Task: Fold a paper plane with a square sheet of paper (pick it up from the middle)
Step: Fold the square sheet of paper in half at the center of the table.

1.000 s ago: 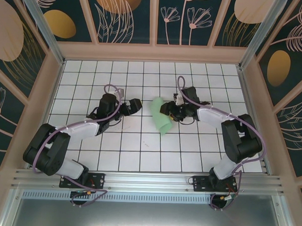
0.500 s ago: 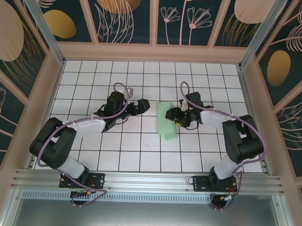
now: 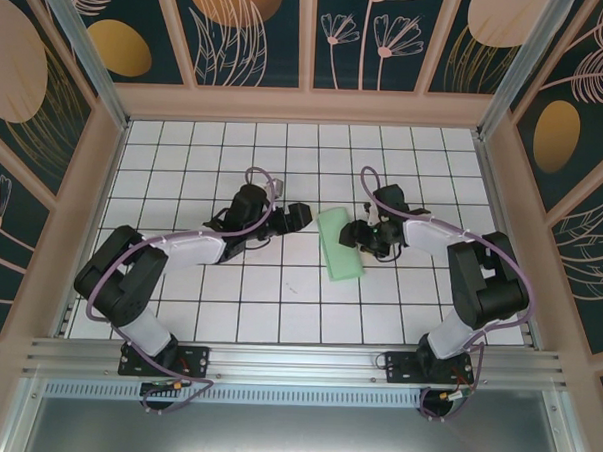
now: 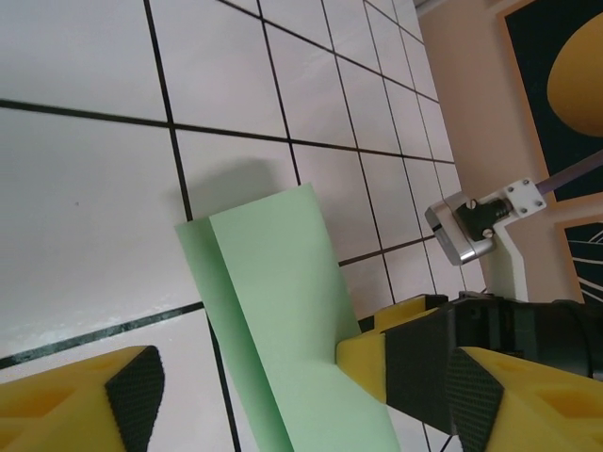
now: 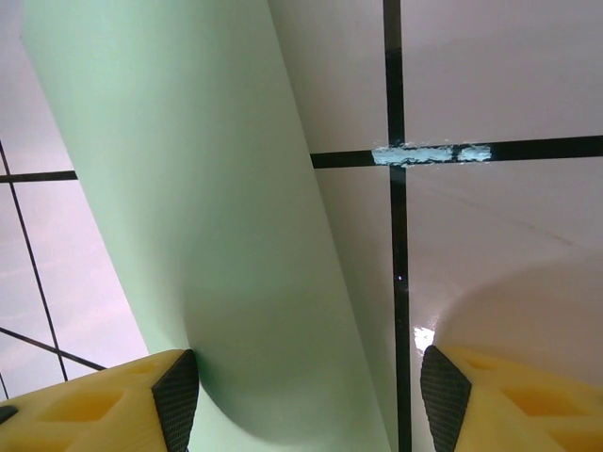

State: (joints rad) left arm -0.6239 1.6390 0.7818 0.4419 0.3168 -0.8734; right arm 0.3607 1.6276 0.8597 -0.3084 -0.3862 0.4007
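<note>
The square sheet of paper (image 3: pixel 341 246) is pale green and doubled over lengthwise into a long strip lying on the white grid table; it has no dart shape. My left gripper (image 3: pixel 302 217) stands just left of the strip's far end, open, and in its wrist view the paper (image 4: pixel 283 311) runs between its fingers (image 4: pixel 132 395). My right gripper (image 3: pixel 354 234) is at the strip's right edge, open. One of its yellow fingers (image 4: pixel 372 363) touches the paper's edge. In the right wrist view the paper (image 5: pixel 207 188) curls up between the pads (image 5: pixel 176 395).
The white grid table (image 3: pixel 278 305) is ringed by a wooden frame with patterned panels (image 3: pixel 307 106). An aluminium rail (image 3: pixel 296 361) carries both arm bases at the near edge. A chipped grid line (image 5: pixel 429 152) lies right of the paper.
My left arm has reached right up to the paper. My right gripper has drawn right a little with its jaws wider. The paper has settled flatter and slightly right.
</note>
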